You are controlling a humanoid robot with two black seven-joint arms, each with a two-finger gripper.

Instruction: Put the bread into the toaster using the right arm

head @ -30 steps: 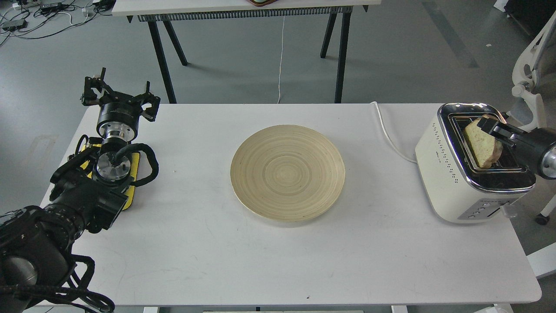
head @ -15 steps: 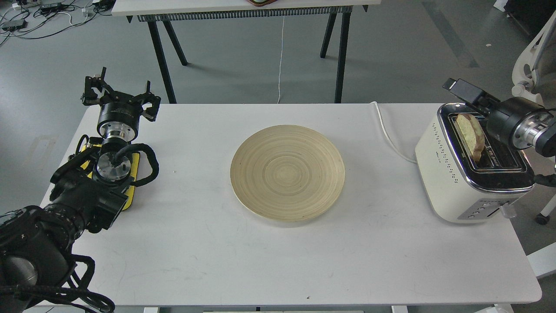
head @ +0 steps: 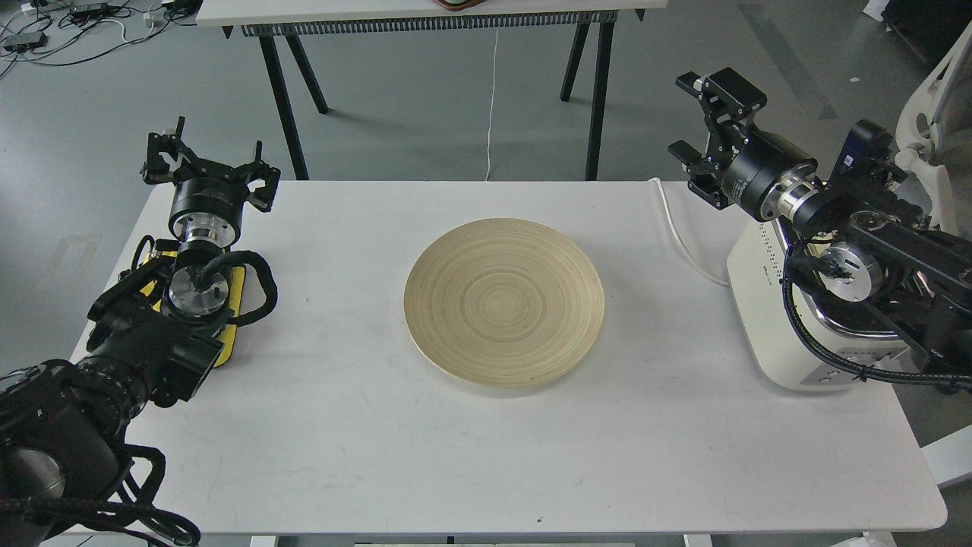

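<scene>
The cream-white toaster (head: pixel 767 319) stands at the table's right edge; my right arm lies across its chrome top and hides the slots. The bread is hidden from view. My right gripper (head: pixel 702 125) is open and empty, raised above the table's back right, up and to the left of the toaster. My left gripper (head: pixel 205 163) is open and empty at the table's back left corner.
A round bamboo plate (head: pixel 504 300) lies empty at the table's centre. The toaster's white cord (head: pixel 680 235) runs from its left side to the table's back edge. A yellow part (head: pixel 228 304) sits under my left arm. A second table (head: pixel 425 15) stands beyond. A white chair (head: pixel 930 129) is at right.
My right gripper let go of the bread, which stood in the toaster's slot, then rose and swung left over the toaster. The right arm now covers the toaster's top. The left arm stayed still.
</scene>
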